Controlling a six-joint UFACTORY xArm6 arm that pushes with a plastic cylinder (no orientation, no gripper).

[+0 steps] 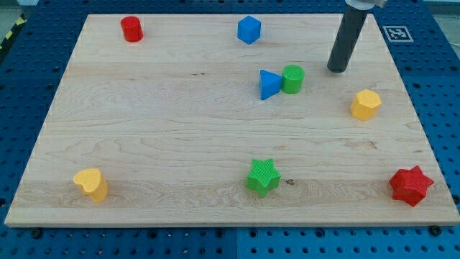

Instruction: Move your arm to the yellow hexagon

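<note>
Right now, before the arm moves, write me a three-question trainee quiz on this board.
1. True or false: my tip touches the yellow hexagon.
2. Which block touches the blue triangle? A) red cylinder B) green cylinder C) blue cube
3. Fill in: the red star sits at the view's bottom ____.

Key: 1 false, the tip stands apart, up and to the view's left of it; 2 B; 3 right.

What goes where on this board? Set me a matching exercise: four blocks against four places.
Blocks:
1. red cylinder
2. yellow hexagon
3. green star
4. red star

Places:
A. view's bottom right corner
B. just below and right of my tip
C. view's top left
D. bottom edge, near the middle

Pairs: 1-C, 2-B, 3-D, 4-A
</note>
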